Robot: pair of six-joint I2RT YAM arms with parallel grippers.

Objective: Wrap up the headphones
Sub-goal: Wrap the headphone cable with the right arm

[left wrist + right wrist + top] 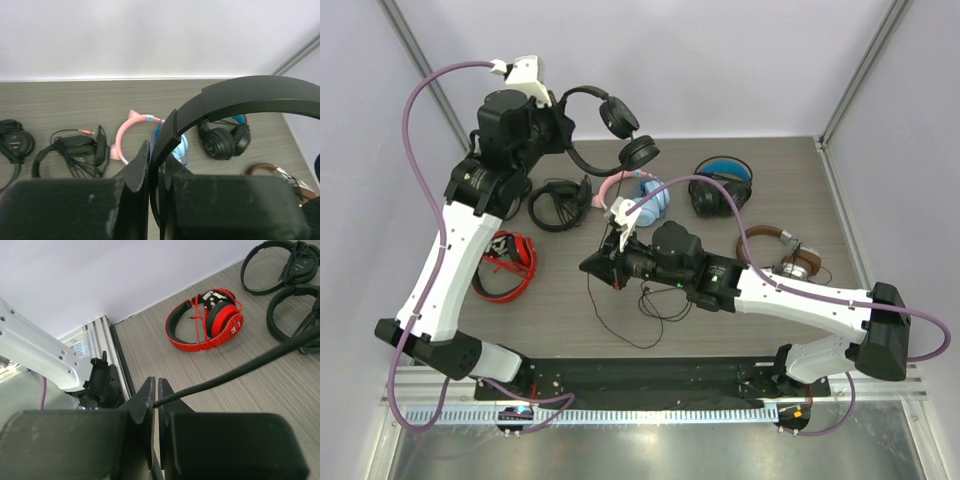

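The left arm rises from its base at the lower left of the top view and reaches to the upper left, its wrist turned toward the middle. The left gripper (560,128) (154,150) is closed tight on the thin headband of the headphones (582,165) (250,92). They hang above the table (740,320) at upper centre, with both round earcups on the side away from the gripper.

The right arm runs from its base at the lower right, low and nearly level, across to the centre. The right gripper (592,266) (155,385) is closed to a hairline gap on the cable (240,372), which leaves its fingertips toward the right edge of the right wrist view. In the top view, loose cable loops lie on the table just below this gripper.

Counts:
- 2 arms and 2 grippers, both gripping.
- 1 held set.
- 1 red set (505,265) (210,320) at left.
- 1 pink-and-blue set (645,200) (132,132) at centre.
- 1 black set with blue lining (720,185) (222,140) right of it.
- 1 brown set (785,250) (272,170) at far right.
- A black heap (553,205) (75,147) left of centre. It shows as 2 hoops in the right wrist view, but I cannot tell whether it is 1 set or 2.
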